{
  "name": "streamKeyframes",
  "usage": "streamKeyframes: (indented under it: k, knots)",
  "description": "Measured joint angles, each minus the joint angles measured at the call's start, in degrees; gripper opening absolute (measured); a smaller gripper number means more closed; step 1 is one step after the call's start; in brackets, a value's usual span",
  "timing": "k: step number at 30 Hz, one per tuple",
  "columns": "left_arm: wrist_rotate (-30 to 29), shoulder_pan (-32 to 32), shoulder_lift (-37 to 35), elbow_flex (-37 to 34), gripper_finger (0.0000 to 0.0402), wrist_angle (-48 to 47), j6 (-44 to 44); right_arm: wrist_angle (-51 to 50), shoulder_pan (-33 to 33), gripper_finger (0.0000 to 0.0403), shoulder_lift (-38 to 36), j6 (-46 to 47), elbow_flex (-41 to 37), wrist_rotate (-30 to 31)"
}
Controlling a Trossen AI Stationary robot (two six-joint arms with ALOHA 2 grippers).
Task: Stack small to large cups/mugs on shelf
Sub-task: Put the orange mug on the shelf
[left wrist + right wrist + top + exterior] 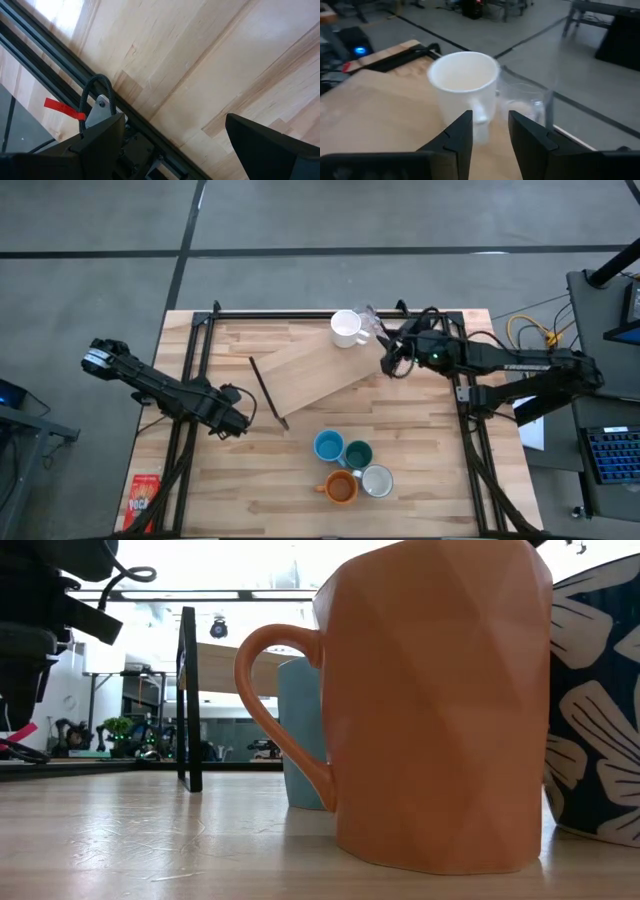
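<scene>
Right in front of my right gripper [490, 131], fingers sitting slightly apart and holding nothing, the white mug [465, 87] is standing upright on the far end of the shelf [320, 370], handle facing me, clear glass [527, 102] just beside it. Over at the table's left side my left gripper [237, 423] is hanging open. Orange mug [341, 487], blue mug [328, 446], teal mug [358, 453] and grey-white mug [377, 481] are clustering near the front edge.

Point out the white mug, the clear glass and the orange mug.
white mug [346, 328], high view, its open top.
clear glass [522, 102], right wrist view, its side wall.
orange mug [440, 710], low view, its faceted side.
</scene>
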Motion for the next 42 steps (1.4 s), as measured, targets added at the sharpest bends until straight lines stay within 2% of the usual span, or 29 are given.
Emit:
streamKeyframes:
  k: [3,11,14,18,27,34,38,42]
  knots:
    - [0.06,-0.48,-0.02,-0.09,0.0331,2.37,0.17,0.01,3.94,0.0118,-1.59,-0.13,-0.45,-0.01]
    - [8.34,-6.38,1.29,-1.94,0.0331,40.24,18.84,0.70,15.56,0.0118,-2.62,-1.61,-0.96,0.87]
    - [9.19,-9.95,3.44,-1.83,0.0331,50.49,24.48,0.69,19.12,0.0118,-2.36,-2.04,-0.96,3.15]
    - [9.55,-13.60,7.61,-0.63,0.0331,57.27,27.85,1.03,23.24,0.0118,-1.78,-2.40,-1.45,4.33]
    - [11.19,-14.42,21.53,4.81,0.0331,59.77,31.87,6.34,32.49,0.0118,2.24,-2.85,-4.79,4.46]
    - [11.28,-14.30,29.10,13.66,0.0331,56.14,43.27,13.74,40.18,0.0111,10.03,-4.37,-5.22,4.45]
    - [6.39,-13.99,30.36,18.84,0.0331,51.68,49.62,18.98,43.93,0.0088,14.61,-8.50,-5.22,4.47]
    - [-4.81,-13.96,29.71,22.06,0.0325,48.34,53.70,22.05,46.30,0.0041,17.25,-11.53,-4.30,6.19]
